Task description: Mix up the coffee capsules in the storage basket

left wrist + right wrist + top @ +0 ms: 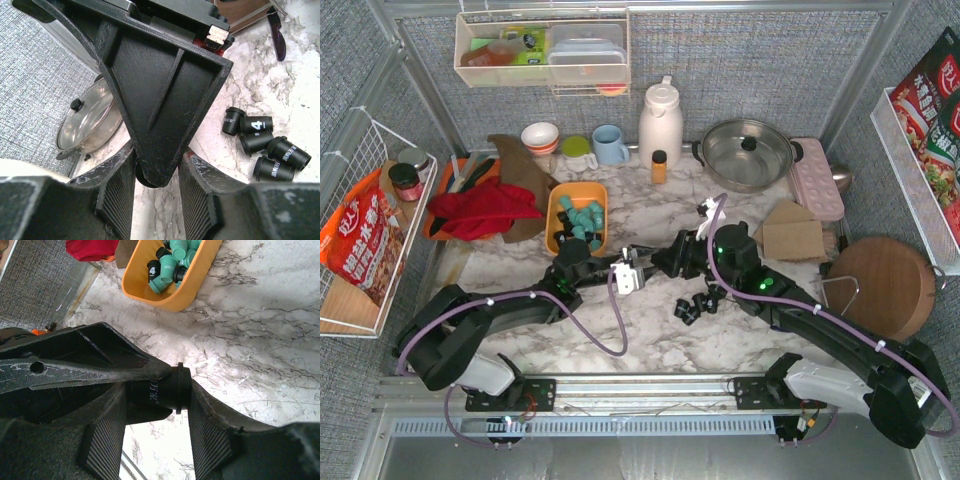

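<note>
The orange-yellow storage basket (560, 205) (170, 300) stands left of centre and holds teal and black coffee capsules (582, 215) (172, 267). Several black capsules (695, 305) (265, 145) lie loose on the marble. My two grippers meet at mid-table. My right gripper (665, 262) (157, 395) is shut on one black capsule (167, 390) (142, 181), held end to end. My left gripper (645, 268) (156, 170) straddles that capsule and the right gripper's finger (165, 100). Its fingers (100, 360) lie close against the capsule; whether they press it I cannot tell.
A steel pot with a glass lid (748, 152) (87, 120), a white thermos (660, 122), cups (610, 145) and a small orange bottle (659, 166) stand at the back. A red cloth (480, 210) lies left of the basket. A round wooden board (885, 285) is at the right.
</note>
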